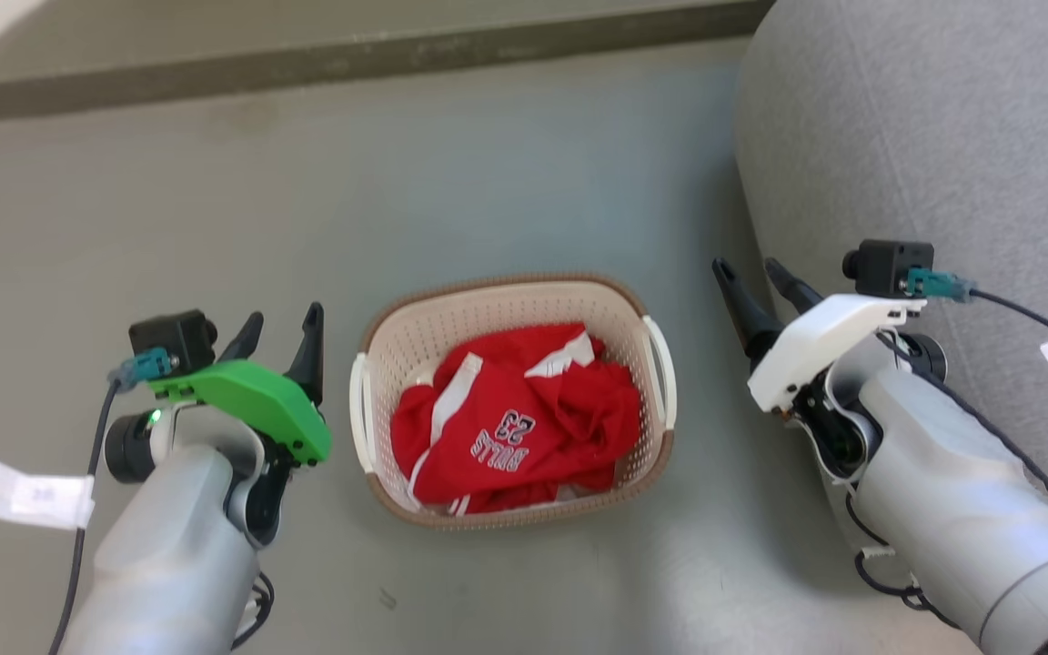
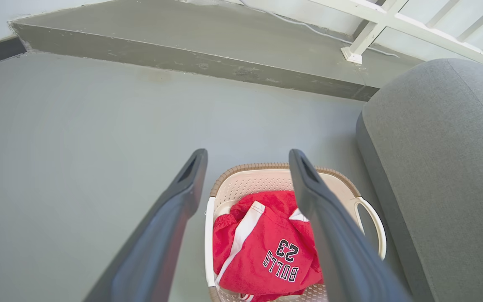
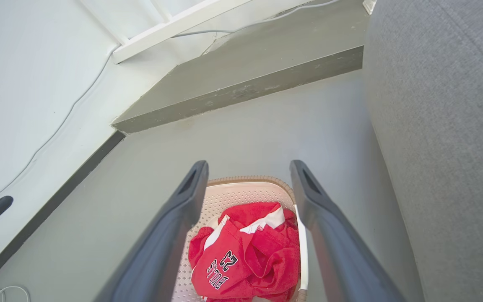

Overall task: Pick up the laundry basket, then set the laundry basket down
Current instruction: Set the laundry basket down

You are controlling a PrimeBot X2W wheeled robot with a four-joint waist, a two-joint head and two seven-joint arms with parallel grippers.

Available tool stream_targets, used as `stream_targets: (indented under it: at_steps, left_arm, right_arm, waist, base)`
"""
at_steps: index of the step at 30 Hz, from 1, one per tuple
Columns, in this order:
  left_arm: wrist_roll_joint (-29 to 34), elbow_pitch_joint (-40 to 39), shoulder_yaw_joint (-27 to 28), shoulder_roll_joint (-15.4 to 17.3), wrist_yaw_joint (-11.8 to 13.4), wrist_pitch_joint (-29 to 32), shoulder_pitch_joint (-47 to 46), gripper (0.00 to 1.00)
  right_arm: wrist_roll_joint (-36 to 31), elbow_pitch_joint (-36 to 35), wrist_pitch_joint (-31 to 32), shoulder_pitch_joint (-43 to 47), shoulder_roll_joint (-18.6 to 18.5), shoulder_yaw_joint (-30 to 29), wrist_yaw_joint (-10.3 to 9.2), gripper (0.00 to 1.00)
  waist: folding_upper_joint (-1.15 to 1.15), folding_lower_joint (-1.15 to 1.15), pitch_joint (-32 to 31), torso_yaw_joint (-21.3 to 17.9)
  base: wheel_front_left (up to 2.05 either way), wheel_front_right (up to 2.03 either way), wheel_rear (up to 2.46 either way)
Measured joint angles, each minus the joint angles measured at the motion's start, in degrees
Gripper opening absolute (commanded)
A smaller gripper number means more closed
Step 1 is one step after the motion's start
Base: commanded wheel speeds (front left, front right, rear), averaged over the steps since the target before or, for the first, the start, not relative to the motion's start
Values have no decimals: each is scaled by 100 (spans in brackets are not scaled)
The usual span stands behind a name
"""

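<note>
The laundry basket [image 1: 488, 314] stands on the grey floor in the middle of the head view, cream with a brown rim and white side handles. A crumpled red jersey [image 1: 515, 418] with white trim lies inside it. My left gripper [image 1: 283, 327] hovers open just left of the basket's left handle [image 1: 358, 409], holding nothing. On the other side my right gripper [image 1: 756, 273] is open and empty, up and to the right of the right handle [image 1: 662, 364]. The left wrist view shows the basket [image 2: 262, 176] between my open fingers [image 2: 187, 184]; the right wrist view shows the basket [image 3: 241, 193] the same way.
A large grey upholstered seat [image 1: 933, 127] rises close beside the basket's right side and my right arm. A low grey step [image 1: 351, 59] runs across the back. A white frame [image 2: 371, 25] and a thin cable [image 3: 57, 130] lie along the pale wall beyond.
</note>
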Motion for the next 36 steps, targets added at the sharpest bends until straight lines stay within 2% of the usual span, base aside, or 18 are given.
stream_targets:
  at_steps: [7, 14, 22, 36]
  left_arm:
    - [249, -493, 325, 142, 3, 0, 418, 100]
    - [583, -1168, 641, 141, 75, 0, 735, 100]
    - [948, -1885, 960, 140, 112, 0, 1137, 100]
    - [1392, -2870, 1622, 105, 205, -9, 1942, 100]
  right_arm:
    - [-359, -318, -7, 341, -140, -183, 0, 100]
    - [-740, -929, -7, 609, -342, -764, -24, 100]
    - [-1261, -1858, -8, 1067, -419, -1439, -224, 100]
    - [-2069, -3055, -15, 2039, -474, -2265, -472, 100]
  waist:
    - [0, 0, -550, -16]
    - [0, 0, -1016, -31]
    - [0, 0, -1267, 41]
    - [0, 0, -1482, 131]
  base:
    - [0, 0, 0]
    - [0, 0, 0]
    - [0, 0, 0]
    - [0, 0, 0]
